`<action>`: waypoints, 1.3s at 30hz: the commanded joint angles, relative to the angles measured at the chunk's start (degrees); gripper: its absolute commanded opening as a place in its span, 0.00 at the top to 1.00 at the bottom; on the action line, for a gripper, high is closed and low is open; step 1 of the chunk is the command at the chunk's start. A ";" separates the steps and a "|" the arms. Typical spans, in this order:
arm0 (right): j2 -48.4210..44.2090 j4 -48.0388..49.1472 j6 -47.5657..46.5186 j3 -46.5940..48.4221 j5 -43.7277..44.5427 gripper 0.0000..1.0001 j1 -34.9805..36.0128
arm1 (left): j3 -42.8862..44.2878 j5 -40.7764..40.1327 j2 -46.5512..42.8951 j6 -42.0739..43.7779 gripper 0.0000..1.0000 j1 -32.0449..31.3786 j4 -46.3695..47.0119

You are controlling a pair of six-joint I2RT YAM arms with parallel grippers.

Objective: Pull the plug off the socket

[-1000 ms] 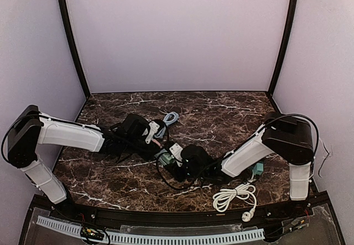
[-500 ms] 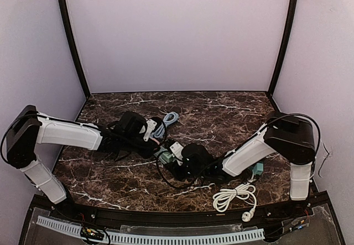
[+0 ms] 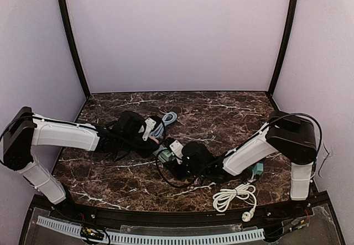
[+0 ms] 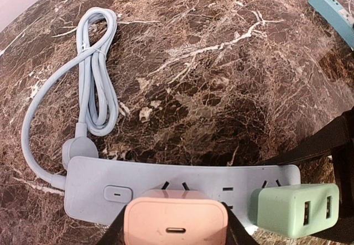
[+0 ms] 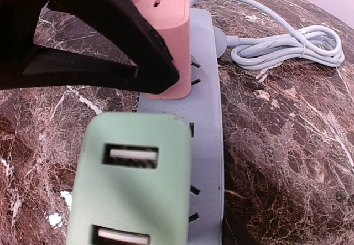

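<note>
A light blue power strip point(image 4: 94, 181) lies on the marble table. A pink plug point(image 4: 176, 212) stands in one of its sockets, and my left gripper point(image 4: 176, 225) is shut on it, one black finger on each side. In the right wrist view those fingers point(image 5: 110, 29) clamp the pink plug point(image 5: 166, 35) from the left. A green USB plug point(image 5: 133, 184) stands in the strip point(image 5: 207, 123) beside it. My right gripper point(image 3: 170, 159) is shut on the strip, and its black finger point(image 4: 326, 140) crosses the strip's end.
The strip's light blue cable point(image 4: 97, 73) lies coiled behind it. A white coiled cable point(image 3: 235, 196) lies near the front right edge. A teal block point(image 3: 258, 169) sits by the right arm's base. Dark posts stand at the back corners.
Both grippers have risen slightly. Both grips are unchanged.
</note>
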 commanded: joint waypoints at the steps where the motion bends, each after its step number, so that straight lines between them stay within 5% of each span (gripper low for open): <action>1: 0.66 -6.88 0.17 -1.56 0.54 1.00 -0.67 | 4.79 -7.32 -0.27 2.32 0.77 -1.35 0.60; 6: 1.57 -6.92 0.15 -1.13 0.59 1.00 -0.84 | 5.45 -5.80 -1.89 1.05 0.76 -1.19 -0.50; 13: 1.63 -7.10 0.16 -1.07 0.61 1.00 -0.78 | 5.91 13.04 -0.62 -10.68 0.76 2.41 4.34; 16: 1.24 -7.10 0.25 -1.29 0.52 1.00 -0.82 | 5.14 11.02 -0.41 -8.42 0.77 2.25 5.02; 22: 1.35 -7.29 0.34 -1.13 -0.07 1.00 -0.97 | 4.86 -5.42 -0.86 3.29 0.77 -1.87 1.40; 30: 1.85 -7.59 0.30 -0.77 -0.33 1.00 -1.07 | 4.07 -12.94 -2.64 4.64 0.78 -2.42 1.47; 39: 1.46 -7.28 0.25 -0.88 0.66 0.89 -1.10 | 3.57 1.06 2.27 -2.52 0.78 -1.38 3.96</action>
